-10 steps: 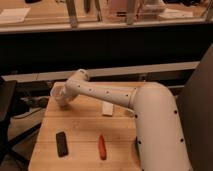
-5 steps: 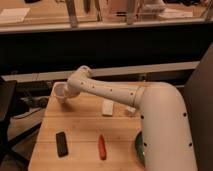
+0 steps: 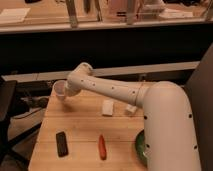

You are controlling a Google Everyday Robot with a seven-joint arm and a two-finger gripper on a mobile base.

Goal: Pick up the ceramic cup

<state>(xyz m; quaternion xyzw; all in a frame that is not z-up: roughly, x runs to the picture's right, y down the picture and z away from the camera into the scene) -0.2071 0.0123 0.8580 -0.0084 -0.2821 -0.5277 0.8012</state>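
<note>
Ceramic cup [image 3: 60,89] sits at the claw [image 3: 66,90] above the table's [image 3: 80,130] far left corner; whether the claw grips it, I cannot tell.

You are looking at a wooden counter [image 3: 80,120]; a black block [image 3: 61,144], a red object [image 3: 102,147] and two white blocks [image 3: 107,107] are lying there; the claw [image 3: 64,91] is hovering far-left.

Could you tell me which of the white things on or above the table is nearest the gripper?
The ceramic cup, at the table's far left corner, sits right at the gripper. The two white blocks lie farther right, mid-table, clear of it.
</note>
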